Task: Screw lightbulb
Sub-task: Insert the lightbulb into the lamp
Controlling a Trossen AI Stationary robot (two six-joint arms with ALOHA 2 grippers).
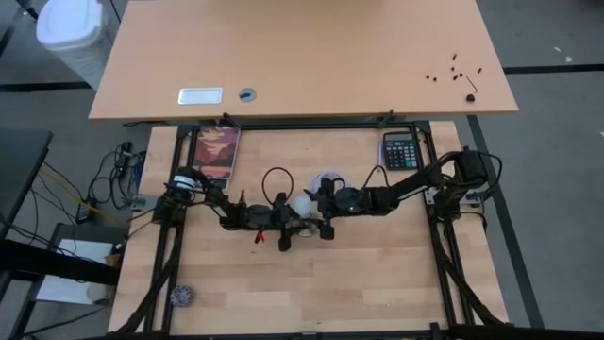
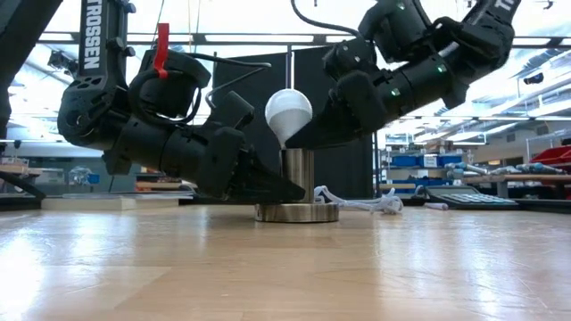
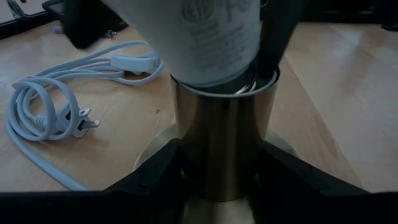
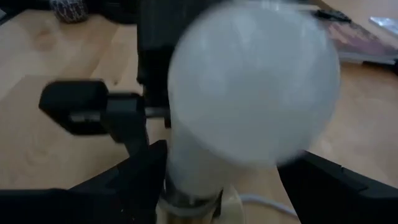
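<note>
While bulb sits in socket: seating the thread.
My left gripper (image 2: pixel 268 185) clamps the socket (image 2: pixel 298 178) stem from nine o'clock; my right gripper (image 2: pixel 312 134) is open around the lightbulb (image 2: pixel 288 111) neck from three. I'd keep it upright, twist gently, avoid cross-threading.

A calculator (image 1: pixel 399 150) lies near the far right corner of the wooden tabletop (image 1: pixel 377 274), a book (image 1: pixel 216 152) near the far left. A coiled white cord (image 3: pixel 46 112) lies beside the metal socket (image 2: pixel 298 185).
</note>
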